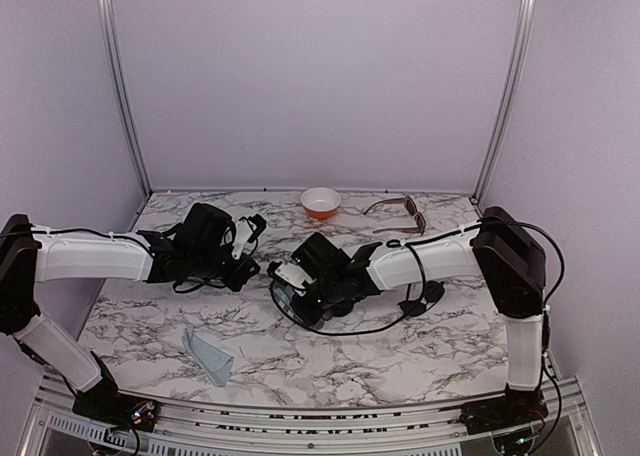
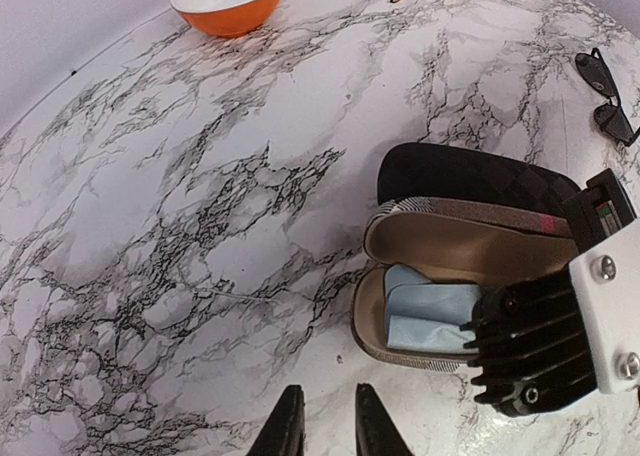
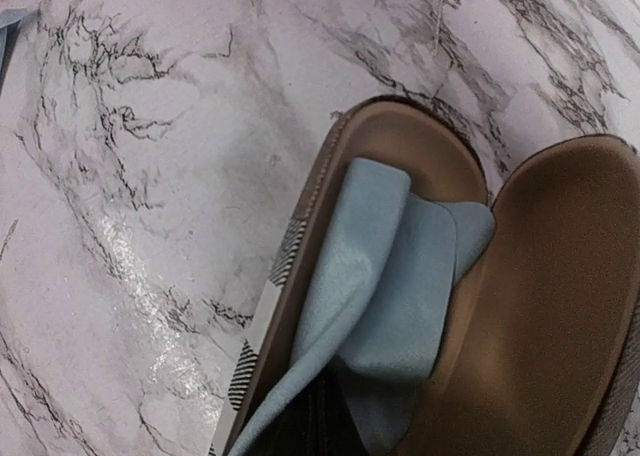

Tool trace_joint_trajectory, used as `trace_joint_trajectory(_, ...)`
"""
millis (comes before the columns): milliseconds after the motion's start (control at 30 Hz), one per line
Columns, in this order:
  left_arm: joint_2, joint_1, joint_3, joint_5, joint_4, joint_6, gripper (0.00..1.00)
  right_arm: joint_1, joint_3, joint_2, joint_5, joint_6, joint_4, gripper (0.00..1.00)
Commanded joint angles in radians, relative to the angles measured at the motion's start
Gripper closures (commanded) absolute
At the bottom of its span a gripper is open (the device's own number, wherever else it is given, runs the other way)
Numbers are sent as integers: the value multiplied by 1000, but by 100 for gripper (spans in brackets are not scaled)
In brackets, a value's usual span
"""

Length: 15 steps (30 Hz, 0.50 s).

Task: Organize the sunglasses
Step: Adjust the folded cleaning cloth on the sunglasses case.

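With my right hand [image 3: 322, 416] clenched on the blue cloth [image 3: 390, 276] in the open case [image 2: 450, 246] and my left hand [image 2: 323, 416] slightly parted and empty, I'd pinch the light, scratch-prone brown sunglasses [image 1: 400, 214], at the surface's one o'clock, by the bridge, and the flimsy black pair [image 2: 605, 96] likewise.

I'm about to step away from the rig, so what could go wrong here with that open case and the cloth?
The right pincer seems to pinch the blue cloth inside the open brown case; pulling the cloth out could drag or tip the case. The black case lies right behind it and might get shoved toward the black sunglasses.
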Motion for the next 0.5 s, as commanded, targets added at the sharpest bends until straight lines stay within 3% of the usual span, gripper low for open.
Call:
trace_joint_trajectory(0,-8,2,-14,11,18,-4,81,5,42,23,-14,14,-12,100)
trace_joint_trajectory(467,-16,1,-21,12,29,-8,82,32,133,-20,30,13,-94,100)
